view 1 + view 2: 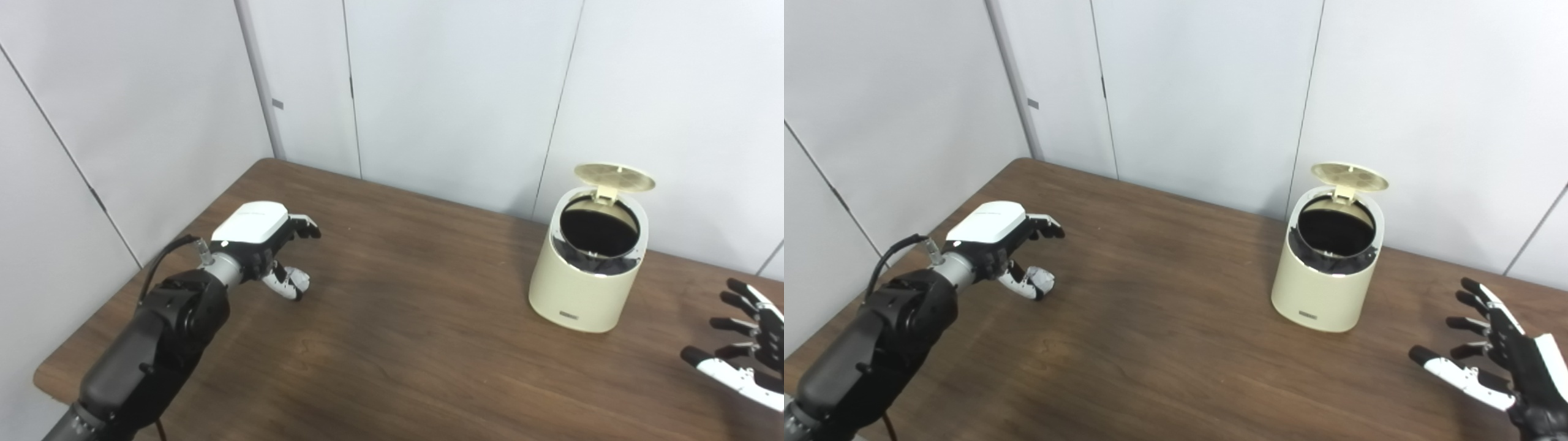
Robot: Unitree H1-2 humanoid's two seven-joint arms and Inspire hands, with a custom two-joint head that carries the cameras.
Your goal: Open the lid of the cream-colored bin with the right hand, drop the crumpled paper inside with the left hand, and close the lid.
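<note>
With its lid (1350, 176) tipped up, the cream bin (1326, 288) stands on the bench (1164, 343), both hands well clear
Left hand (263, 245) hovers, fingers curled loosely on nothing; right hand (1500, 361) spread wide; crumpled paper visible by the left thumb

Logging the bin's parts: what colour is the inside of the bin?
Black: the bin has a dark inner liner, clearest in the right eye view.

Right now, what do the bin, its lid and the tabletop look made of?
The bin looks like smooth cream plastic with a soft, even sheen. Its raised lid seems the same plastic, with moulded rings on the underside. The table shows dark brown wood grain, possibly laminate; its faint gloss leaves that open.
</note>
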